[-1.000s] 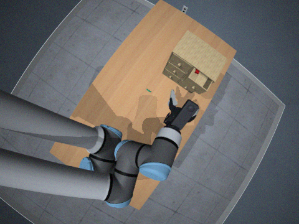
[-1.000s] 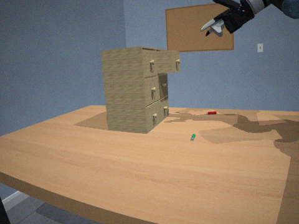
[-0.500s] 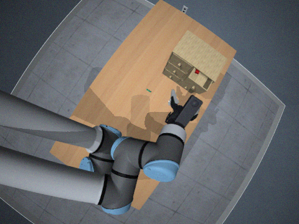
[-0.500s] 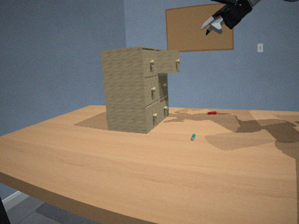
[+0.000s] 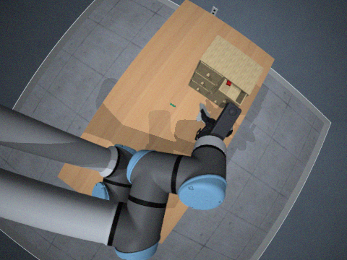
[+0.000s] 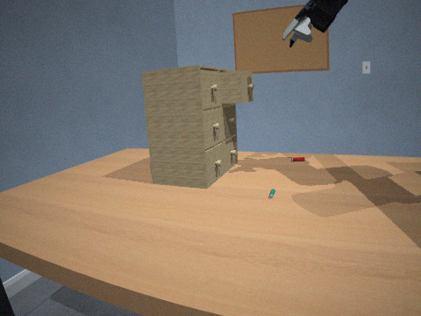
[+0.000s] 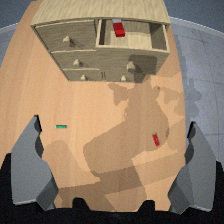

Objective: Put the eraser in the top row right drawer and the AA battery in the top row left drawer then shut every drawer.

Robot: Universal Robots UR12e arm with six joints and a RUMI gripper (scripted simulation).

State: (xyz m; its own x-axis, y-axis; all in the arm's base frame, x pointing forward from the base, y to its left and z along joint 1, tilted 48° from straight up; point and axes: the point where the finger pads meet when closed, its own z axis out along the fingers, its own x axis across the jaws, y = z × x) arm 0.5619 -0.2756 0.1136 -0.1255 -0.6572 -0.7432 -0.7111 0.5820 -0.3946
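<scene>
Hovering high before the chest (image 6: 177, 132), claw (image 6: 298, 32) spread, empty. Top right drawer (image 7: 132, 36) open, eraser (image 7: 119, 28) inside; battery (image 6: 272, 193) on surface (image 6: 175, 246).

The claw (image 7: 112, 170) hangs open above the tabletop (image 7: 95, 105). The chest's (image 7: 102, 10) top right drawer (image 7: 132, 37) stands out, holding a red block, probably the eraser (image 7: 119, 28).

The wooden table (image 6: 132, 246) carried 3 things: a chest (image 6: 177, 132) near one far corner, a green battery (image 6: 272, 193) mid-table, and a small red object (image 6: 298, 159) toward the far edge.
</scene>
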